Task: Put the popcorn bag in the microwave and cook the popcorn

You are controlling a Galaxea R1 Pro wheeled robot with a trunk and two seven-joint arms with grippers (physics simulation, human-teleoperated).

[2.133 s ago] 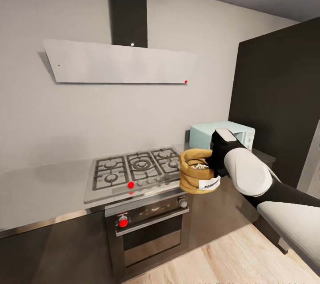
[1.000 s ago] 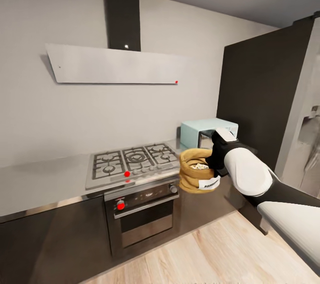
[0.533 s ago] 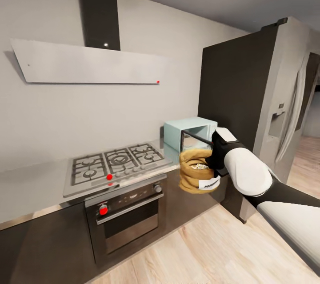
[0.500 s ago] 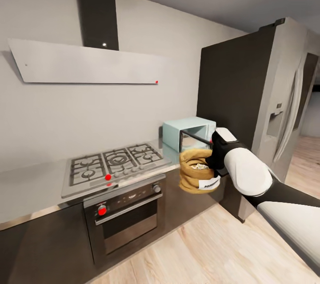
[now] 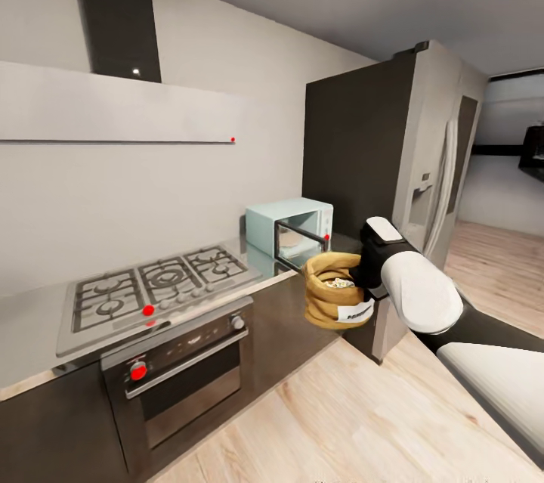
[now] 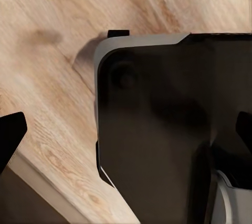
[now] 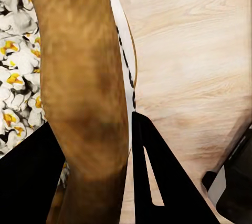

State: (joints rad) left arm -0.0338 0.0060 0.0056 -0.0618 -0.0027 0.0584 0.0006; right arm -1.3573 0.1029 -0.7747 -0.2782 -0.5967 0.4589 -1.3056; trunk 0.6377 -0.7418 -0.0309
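From my head camera, the dark tall cabinet and steel refrigerator [image 5: 431, 165] stand at two o'clock, with pale wood floor [image 5: 363, 422] running from six o'clock out toward four. The countertop [image 5: 30, 324] spans from nine o'clock toward centre, over dark cabinet fronts, with the gas hob [image 5: 151, 286] set flush in it and the built-in oven [image 5: 181, 369] with its red knob below at seven o'clock. A flat extractor hood [image 5: 113, 114] hangs on the wall at ten o'clock. The microwave [image 5: 289, 227] sits at the far end of the countertop, just below centre, its door open and the lit cavity visible. My right arm [image 5: 423, 294] reaches in from four o'clock, and my right gripper [image 5: 361, 283] is clenched on the rolled rim of the popcorn bag [image 5: 332, 300], which I hold in the air off the counter edge, just below the microwave in the frame, upright, its white label facing four o'clock. In the right wrist view the brown rim [image 7: 84, 92] passes between my two dark fingers [image 7: 163, 182], one inside the bag and one outside. The popcorn [image 7: 16, 61] lies inside the bag, white and yellow. In the left wrist view my left gripper [image 6: 126, 134] hangs over the floor and my dark base [image 6: 168, 129], its fingertips wide apart, released, holding nothing.
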